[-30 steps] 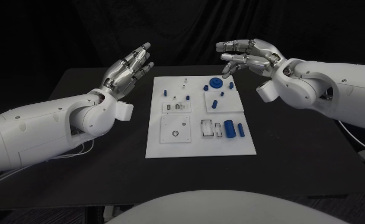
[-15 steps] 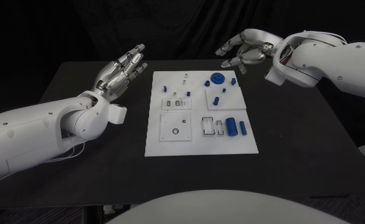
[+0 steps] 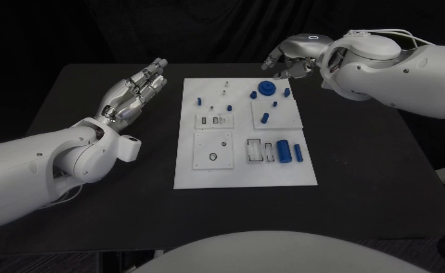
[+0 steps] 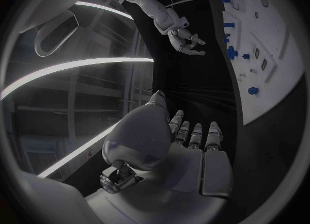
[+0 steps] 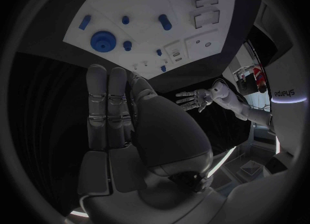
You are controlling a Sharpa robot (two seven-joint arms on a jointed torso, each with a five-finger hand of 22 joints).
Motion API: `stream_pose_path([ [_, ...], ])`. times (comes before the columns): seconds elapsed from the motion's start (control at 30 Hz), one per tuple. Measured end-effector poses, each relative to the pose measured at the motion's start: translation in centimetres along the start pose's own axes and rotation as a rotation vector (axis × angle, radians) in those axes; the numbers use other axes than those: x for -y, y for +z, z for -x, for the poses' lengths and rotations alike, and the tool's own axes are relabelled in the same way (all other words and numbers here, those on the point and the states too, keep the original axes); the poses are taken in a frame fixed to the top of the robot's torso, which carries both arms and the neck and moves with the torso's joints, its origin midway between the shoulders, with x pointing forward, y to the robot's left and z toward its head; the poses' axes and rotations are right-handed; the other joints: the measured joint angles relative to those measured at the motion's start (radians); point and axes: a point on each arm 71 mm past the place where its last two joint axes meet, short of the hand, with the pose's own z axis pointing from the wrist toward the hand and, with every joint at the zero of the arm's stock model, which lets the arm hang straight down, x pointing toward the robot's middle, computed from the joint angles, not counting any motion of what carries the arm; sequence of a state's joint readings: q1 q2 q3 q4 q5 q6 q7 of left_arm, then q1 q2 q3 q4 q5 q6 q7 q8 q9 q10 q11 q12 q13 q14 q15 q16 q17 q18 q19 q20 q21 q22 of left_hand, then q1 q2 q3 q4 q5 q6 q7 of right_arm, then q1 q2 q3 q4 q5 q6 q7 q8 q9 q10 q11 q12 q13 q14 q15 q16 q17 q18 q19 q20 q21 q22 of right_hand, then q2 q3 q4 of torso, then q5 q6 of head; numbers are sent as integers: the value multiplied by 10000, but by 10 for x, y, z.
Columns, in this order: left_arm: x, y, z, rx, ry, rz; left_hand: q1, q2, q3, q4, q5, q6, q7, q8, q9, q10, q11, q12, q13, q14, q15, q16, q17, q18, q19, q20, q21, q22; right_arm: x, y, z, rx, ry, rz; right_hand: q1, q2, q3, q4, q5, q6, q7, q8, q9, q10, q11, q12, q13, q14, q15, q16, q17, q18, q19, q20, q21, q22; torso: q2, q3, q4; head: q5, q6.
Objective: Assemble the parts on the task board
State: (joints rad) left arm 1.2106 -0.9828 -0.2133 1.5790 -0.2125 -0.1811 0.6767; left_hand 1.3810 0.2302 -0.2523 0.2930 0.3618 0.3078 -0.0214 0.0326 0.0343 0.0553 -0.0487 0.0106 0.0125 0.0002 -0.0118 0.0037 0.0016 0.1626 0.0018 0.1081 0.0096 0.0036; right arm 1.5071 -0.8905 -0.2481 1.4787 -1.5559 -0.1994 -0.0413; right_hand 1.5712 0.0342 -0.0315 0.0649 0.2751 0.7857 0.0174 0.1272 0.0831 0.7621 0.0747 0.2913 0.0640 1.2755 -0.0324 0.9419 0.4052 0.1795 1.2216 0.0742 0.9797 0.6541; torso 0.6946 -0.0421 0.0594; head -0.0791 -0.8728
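The white task board (image 3: 243,176) lies in the middle of the black table. On it are a blue gear (image 3: 266,87), a thick blue cylinder (image 3: 281,151) and several small blue pins such as one (image 3: 265,117) on the right inset. My left hand (image 3: 134,90) hovers left of the board, flat and holding nothing. My right hand (image 3: 290,60) hangs beyond the board's far right corner, near the gear, with nothing in it. The right wrist view shows its fingers (image 5: 108,105) just short of the gear (image 5: 103,41). The left wrist view shows my left hand (image 4: 190,152) beside the board (image 4: 278,53).
White inset plates (image 3: 213,151) with slots and holes sit on the board's near half. Bare black table (image 3: 371,157) surrounds the board on all sides. A black curtain hangs behind the far edge.
My right hand has come down towards the gear, its wrist turning. My left hand has drifted left and lower, fingers still straight.
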Motion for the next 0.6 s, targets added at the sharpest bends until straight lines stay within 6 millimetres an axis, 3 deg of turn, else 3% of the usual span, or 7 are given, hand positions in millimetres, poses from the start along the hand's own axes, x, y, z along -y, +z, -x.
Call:
stream_pose_path([
  [0.1,1,-1,-2,-90,360,-74,19,-19,-40,-19,0,87,-31,0,0,34,-33,0,0,10,-153,0,1,-1,6,-64,0,0,0,2,1,83,-367,10,-72,-72,112,53,0,0,0,-17,0,47,-16,-48,0,121,-5,143,211,-163,89,-2,233,324,145,-49,69,-81,0],
  [0.3,2,-2,-3,-181,874,-177,19,-19,-39,-19,0,107,-35,0,6,-137,-95,0,-34,1,-170,0,-3,-1,6,-64,-38,-14,-2,6,2,157,-749,68,-255,-149,230,174,-1,0,0,-74,-1,179,31,-116,9,190,15,281,448,-162,97,6,438,637,389,-145,198,-260,0],
  [0.6,3,-2,-3,-211,1223,-249,19,-19,-39,-19,0,106,-34,-1,6,-138,-96,0,-33,1,-170,0,-8,-2,6,-64,-38,-14,0,9,2,211,-1005,91,-635,-395,511,454,-1,0,0,-170,9,545,21,-348,18,426,-7,722,1152,-160,311,9,969,1464,595,-219,290,-464,-1],
])
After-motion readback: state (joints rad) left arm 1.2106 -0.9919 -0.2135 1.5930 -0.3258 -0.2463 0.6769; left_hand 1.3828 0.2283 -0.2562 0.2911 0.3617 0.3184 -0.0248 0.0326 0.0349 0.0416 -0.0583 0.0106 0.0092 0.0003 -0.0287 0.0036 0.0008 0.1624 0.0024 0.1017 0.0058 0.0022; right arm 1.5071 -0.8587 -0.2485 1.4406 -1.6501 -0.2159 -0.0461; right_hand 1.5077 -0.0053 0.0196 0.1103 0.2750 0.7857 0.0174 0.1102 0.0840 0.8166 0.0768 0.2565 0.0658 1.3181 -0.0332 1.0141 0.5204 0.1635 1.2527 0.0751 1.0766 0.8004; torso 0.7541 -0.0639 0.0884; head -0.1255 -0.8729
